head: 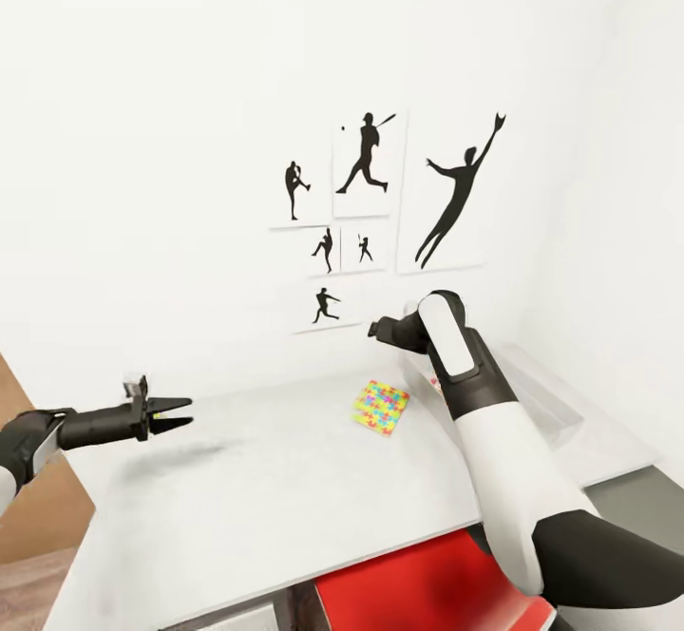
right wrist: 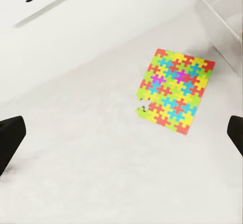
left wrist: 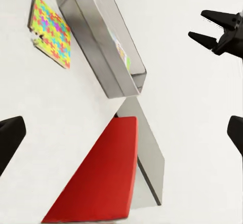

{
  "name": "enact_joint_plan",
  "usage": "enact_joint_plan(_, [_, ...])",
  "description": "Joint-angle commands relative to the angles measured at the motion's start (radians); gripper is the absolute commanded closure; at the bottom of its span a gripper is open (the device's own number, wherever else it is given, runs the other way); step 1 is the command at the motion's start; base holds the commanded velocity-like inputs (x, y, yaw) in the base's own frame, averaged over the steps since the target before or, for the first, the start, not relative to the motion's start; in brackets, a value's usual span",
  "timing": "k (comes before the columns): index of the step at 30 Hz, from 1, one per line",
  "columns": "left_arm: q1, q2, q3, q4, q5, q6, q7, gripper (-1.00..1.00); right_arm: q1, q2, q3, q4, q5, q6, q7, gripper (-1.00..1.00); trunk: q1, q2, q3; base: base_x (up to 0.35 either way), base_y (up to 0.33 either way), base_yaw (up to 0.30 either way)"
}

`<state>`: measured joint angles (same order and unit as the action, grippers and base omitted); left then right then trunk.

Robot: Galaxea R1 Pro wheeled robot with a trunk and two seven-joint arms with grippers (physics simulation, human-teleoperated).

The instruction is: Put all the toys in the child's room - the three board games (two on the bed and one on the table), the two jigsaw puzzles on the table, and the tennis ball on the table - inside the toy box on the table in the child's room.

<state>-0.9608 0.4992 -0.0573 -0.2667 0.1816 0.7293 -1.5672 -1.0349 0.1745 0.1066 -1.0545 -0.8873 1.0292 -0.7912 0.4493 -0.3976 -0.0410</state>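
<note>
One jigsaw puzzle (head: pixel 381 408) (left wrist: pixel 50 30) (right wrist: pixel 174 89), a thin square tile of multicolour pieces, lies flat on the pale table (head: pixel 285 479). Beside it to the right stands the translucent grey toy box (head: pixel 543 390) (left wrist: pixel 101 46) (right wrist: pixel 223 11), half hidden behind my right arm. Something colourful (left wrist: pixel 121 52) lies inside it; I cannot tell what. My right gripper (head: pixel 380 330) (left wrist: pixel 201 26) hangs open and empty above the table, on the near side of the puzzle. My left gripper (head: pixel 180 412) is open and empty over the table's left part, well away from the puzzle.
A red chair (head: pixel 418 583) (left wrist: pixel 101 178) is pushed in at the table's front edge. Black silhouette sports pictures (head: pixel 366 203) hang on the white wall behind the table. Wood floor (head: pixel 28 517) shows past the table's left end.
</note>
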Motion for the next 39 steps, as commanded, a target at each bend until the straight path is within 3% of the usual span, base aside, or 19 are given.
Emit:
enact_joint_plan(1, [-0.001, 0.017, -0.009, 0.0, 0.006, 0.006, -0.004, -1.0, -0.004, 0.0, 0.001, 0.0, -0.009, 0.002, -0.01, -1.0, 0.001, -0.002, -0.003, 0.0, 0.0, 0.266])
enact_joint_plan(3, [0.0, 0.063, -0.014, 0.0, 0.006, -0.004, -0.004, -1.0, -0.01, 0.0, 0.001, 0.01, -0.009, 0.002, -0.011, -1.0, 0.001, -0.002, -0.005, 0.0, 0.0, 0.266])
enact_joint_plan(7, [0.0, 0.112, -0.016, 0.0, 0.006, -0.01, -0.004, -1.0, -0.013, 0.0, 0.001, 0.02, -0.008, 0.002, -0.011, -1.0, 0.001, -0.002, -0.008, 0.0, 0.0, 0.265])
enact_joint_plan(22, [0.0, 0.193, -0.016, 0.0, 0.004, -0.02, -0.004, -1.0, -0.014, 0.0, -0.001, 0.029, -0.008, 0.002, -0.066, -1.0, 0.001, -0.002, -0.012, 0.0, 0.0, 0.053])
enact_joint_plan(29, [0.0, 0.222, -0.015, 0.002, 0.002, -0.037, -0.004, -1.0, -0.014, 0.0, -0.006, 0.112, -0.007, 0.0, -0.075, -1.0, 0.001, -0.002, -0.017, 0.0, 0.0, 0.0])
enact_joint_plan(39, [0.0, 0.269, -0.016, 0.005, 0.001, -0.059, -0.004, -1.0, -0.014, 0.0, -0.004, 0.128, -0.005, -0.009, -0.076, -1.0, 0.001, -0.002, -0.02, 0.0, 0.0, 0.0])
